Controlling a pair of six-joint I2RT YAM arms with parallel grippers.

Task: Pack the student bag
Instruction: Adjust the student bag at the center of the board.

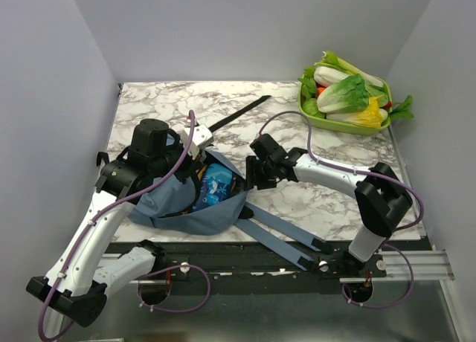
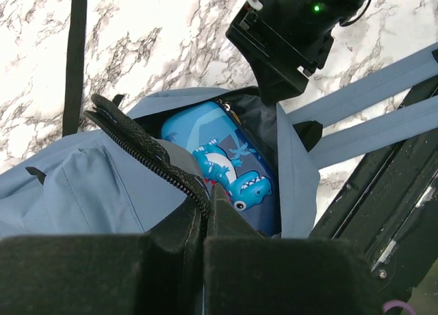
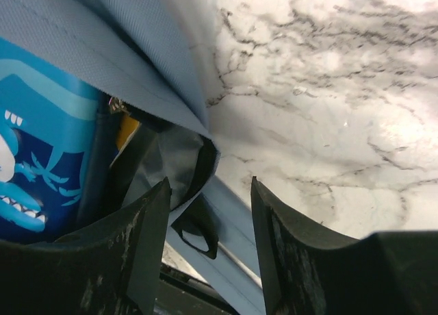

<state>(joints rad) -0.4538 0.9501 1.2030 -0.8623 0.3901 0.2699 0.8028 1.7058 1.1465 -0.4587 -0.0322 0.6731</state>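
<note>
On marble table, left hand clamping student bag rim, right hand parted, vegetable tray behind.

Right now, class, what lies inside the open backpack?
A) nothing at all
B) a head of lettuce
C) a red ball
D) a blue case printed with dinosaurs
D: the left wrist view shows a blue dinosaur-print case lying inside the unzipped student bag.

No words, brands or numbers can be read anywhere; the blue case inside the student bag carries only cartoon dinosaurs.
</note>
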